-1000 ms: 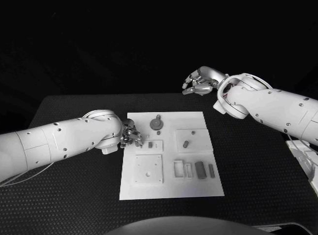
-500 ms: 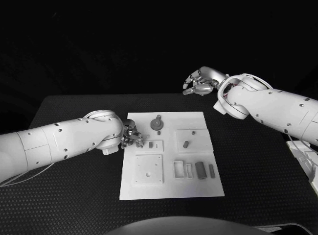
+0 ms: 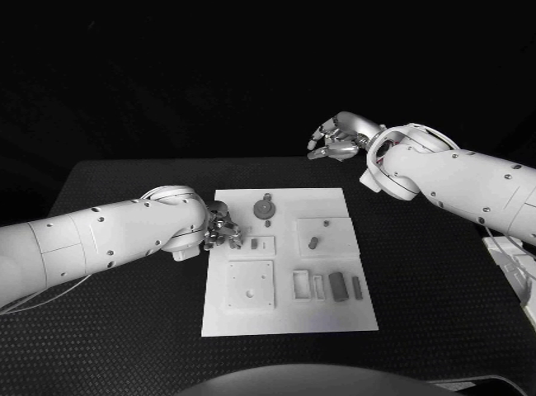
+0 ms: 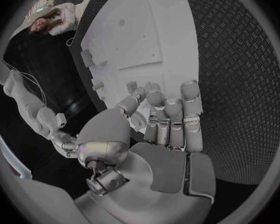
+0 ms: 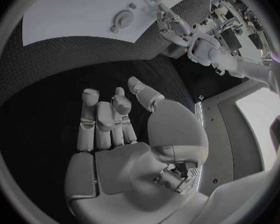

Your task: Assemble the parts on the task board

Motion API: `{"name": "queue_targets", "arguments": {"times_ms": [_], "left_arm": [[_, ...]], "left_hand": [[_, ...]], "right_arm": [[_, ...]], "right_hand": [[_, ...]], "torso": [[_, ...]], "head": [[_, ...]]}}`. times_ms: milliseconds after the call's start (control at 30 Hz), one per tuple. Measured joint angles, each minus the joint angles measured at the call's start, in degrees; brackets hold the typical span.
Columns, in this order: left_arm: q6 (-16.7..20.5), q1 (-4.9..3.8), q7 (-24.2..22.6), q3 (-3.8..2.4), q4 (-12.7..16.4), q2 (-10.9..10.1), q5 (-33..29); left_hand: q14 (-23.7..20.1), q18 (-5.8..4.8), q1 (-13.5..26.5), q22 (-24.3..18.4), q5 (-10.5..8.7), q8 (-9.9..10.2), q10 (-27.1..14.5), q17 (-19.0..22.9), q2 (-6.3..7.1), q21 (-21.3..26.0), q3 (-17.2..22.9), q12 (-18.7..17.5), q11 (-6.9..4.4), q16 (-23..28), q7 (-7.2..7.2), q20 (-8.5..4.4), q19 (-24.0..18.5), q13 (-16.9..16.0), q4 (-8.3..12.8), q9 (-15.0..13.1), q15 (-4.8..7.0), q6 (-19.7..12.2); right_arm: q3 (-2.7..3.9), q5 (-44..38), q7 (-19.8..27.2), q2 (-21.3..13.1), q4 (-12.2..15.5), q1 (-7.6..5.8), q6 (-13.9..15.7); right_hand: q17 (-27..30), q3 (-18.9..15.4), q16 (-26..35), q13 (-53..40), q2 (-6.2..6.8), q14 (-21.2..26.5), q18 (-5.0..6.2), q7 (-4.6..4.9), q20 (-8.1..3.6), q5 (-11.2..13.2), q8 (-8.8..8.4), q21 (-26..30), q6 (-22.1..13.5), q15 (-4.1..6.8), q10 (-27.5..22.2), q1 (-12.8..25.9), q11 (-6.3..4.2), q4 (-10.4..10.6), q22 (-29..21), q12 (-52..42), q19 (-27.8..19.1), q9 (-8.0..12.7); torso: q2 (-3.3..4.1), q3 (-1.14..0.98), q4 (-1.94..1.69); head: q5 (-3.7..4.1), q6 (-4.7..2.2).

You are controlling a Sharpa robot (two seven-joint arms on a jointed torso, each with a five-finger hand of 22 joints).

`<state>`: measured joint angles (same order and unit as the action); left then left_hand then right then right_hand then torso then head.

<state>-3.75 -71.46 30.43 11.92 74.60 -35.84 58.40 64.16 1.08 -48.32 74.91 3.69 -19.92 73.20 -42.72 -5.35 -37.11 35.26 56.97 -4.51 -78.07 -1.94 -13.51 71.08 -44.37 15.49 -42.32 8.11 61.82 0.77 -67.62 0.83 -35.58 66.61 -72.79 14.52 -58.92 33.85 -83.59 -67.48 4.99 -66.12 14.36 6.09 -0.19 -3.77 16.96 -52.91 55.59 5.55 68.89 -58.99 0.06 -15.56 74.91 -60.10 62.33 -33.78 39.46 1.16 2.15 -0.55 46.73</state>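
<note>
Nothing moved in the last second: left robot hand [image 3: 221, 230] stayed curled at the task board's [image 3: 286, 322] edge; right robot hand [image 3: 337, 138] hung open, idle. No progress.

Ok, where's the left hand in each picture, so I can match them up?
Head view: the left hand sits at the task board's left edge.
Left wrist view: in the middle, fingers pointing toward the board.
Right wrist view: small and far off, beside the board.
Shared landmark: the white task board.
</note>
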Motion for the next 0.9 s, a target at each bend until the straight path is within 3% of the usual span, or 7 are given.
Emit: {"name": "queue_targets", "arguments": {"times_ms": [900], "left_arm": [[-0.39, 0.01, 0.25, 0.09, 0.1, -0.03, 0.43]], "left_hand": [[0.0, 0.0, -0.01, 0.04, -0.1, 0.0, 0.0, -0.04, 0.01, -0.43, 0.0, 0.23, 0.04, 0.02, -0.08, -0.1, 0.32, -0.23, 0.0, 0.0, 0.01, 0.1]], "right_arm": [[0.0, 0.0, 0.0, -0.01, 0.0, 0.0, -0.09]], "right_hand": [[0.0, 0.0, 0.0, 0.01, 0.0, 0.21, 0.0, 0.0, 0.01, 0.0, -0.22, 0.0, 0.0, 0.2, 0.14, 0.0, -0.07, 0.0, -0.01, 0.0, -0.01, -0.11]], "torso": [[0.01, 0.01, -0.01]], "head": [[-0.13, 0.22]]}}
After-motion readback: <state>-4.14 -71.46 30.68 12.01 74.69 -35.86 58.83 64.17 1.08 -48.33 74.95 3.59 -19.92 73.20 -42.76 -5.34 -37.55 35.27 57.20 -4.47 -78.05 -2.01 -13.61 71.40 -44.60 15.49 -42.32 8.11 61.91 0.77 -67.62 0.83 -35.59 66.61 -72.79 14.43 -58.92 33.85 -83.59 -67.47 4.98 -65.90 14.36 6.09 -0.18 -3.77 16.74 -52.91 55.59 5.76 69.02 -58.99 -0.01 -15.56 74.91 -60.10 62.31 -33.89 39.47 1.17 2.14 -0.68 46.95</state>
